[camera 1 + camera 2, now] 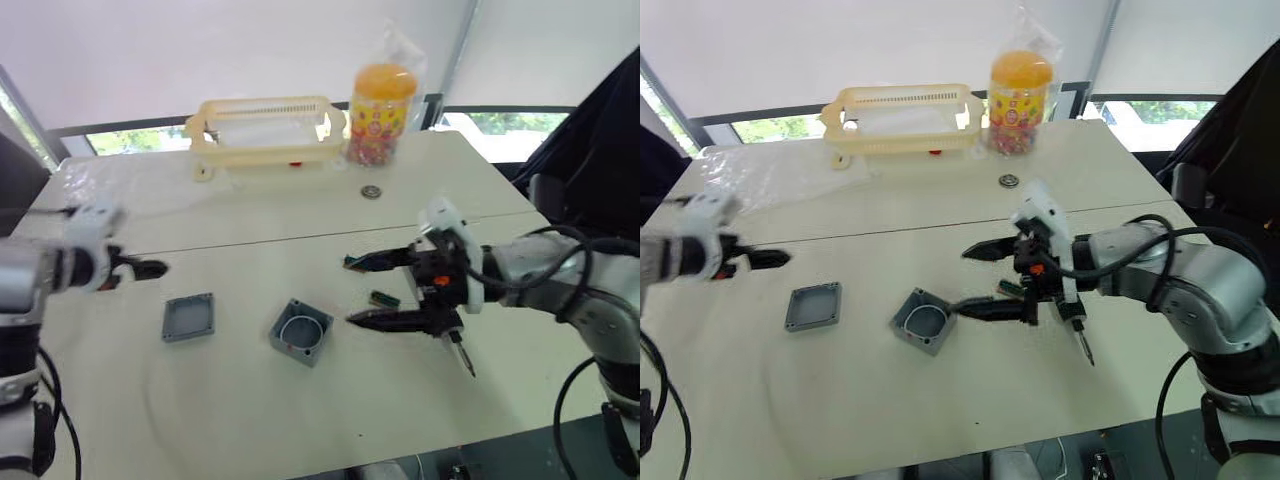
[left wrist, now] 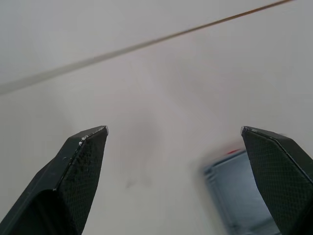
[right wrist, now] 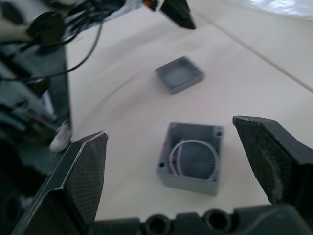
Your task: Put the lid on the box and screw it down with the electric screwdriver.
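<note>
**Lid off, both claws empty**

Worktop [image 1: 250, 410]: box [image 1: 301, 331] open-side up at centre. Lid [image 1: 189, 316] lies flat just left of box. Left claw [image 1: 150, 268], wide, is nearer the lid; right claw [image 1: 365, 290], wide, just right of box. Screwdriver [image 1: 460, 353] right of box.

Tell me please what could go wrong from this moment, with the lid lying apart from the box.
1. The right gripper is open and close beside the box; a careless approach might push the box across the table.
2. The electric screwdriver lies just under the right arm, so it could be knocked toward the table edge.
3. The lid lies flat, which may make it slip when the open left gripper tries to lift it.
</note>
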Controlling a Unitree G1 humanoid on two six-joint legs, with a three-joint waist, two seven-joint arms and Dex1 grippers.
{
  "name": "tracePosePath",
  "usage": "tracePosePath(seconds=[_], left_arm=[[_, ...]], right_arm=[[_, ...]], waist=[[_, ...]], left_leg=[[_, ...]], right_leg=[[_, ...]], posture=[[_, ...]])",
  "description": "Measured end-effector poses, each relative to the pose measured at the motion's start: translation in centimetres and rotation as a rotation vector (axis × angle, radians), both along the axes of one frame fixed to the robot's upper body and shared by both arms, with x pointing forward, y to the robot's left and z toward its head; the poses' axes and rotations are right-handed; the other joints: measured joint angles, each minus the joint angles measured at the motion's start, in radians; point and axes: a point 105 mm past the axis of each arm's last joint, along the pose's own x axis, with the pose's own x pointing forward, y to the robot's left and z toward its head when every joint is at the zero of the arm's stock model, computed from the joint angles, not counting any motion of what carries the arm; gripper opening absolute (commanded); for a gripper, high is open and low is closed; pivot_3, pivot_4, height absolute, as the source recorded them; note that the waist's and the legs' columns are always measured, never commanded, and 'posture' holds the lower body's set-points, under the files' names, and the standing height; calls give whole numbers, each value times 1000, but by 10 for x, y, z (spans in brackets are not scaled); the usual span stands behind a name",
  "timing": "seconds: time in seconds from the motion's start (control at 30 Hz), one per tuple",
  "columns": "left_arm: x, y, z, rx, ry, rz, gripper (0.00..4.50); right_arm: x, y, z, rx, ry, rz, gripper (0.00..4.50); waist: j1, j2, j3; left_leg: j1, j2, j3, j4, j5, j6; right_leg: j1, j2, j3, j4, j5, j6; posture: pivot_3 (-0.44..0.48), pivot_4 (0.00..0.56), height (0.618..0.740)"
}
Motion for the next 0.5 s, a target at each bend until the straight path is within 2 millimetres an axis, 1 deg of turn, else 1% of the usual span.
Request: tracePosePath(seconds=[0.07,0.1,0.23,0.3,0.4,0.5], left_arm=[[-6,-1,-14,-54,46,42,4456],[-6,-2,-17,-76,49,55,4456],[-4,-4,-17,-100,14,75,4456],[-4,-9,-23,-105,17,70,4456],[-6,-20,-39,-132,46,55,4456],[-4,-28,-38,-144,30,37,4456]], right_arm=[[0,3,-6,-20,4,29,4500],[0,5,-8,-26,-1,40,4500],[3,9,-13,-52,-21,37,4500],[6,9,-17,-69,-31,18,4500],[9,7,-23,-82,-32,-14,4500],[8,5,-31,-85,-14,-39,4500]], waist=[[10,-1,0],[15,-1,0],[29,-2,0],[34,-2,0],[37,-2,-1],[37,-2,-1]], left_leg=[[-1,0,-2,0,0,0],[-2,0,-4,1,0,-1],[-1,-1,-4,2,1,-2],[-1,-1,-4,1,1,-2],[-1,-1,-4,1,1,-2],[-1,-1,-4,1,1,-2]], right_leg=[[0,0,-2,1,0,0],[0,-1,-4,1,0,0],[2,-2,-3,1,1,-1],[2,-2,-4,1,1,-1],[2,-2,-4,1,1,-1],[2,-2,-4,2,1,-1]], posture=[[0,150,740],[0,150,740],[0,150,740],[0,150,740],[0,150,740],[0,150,740]])
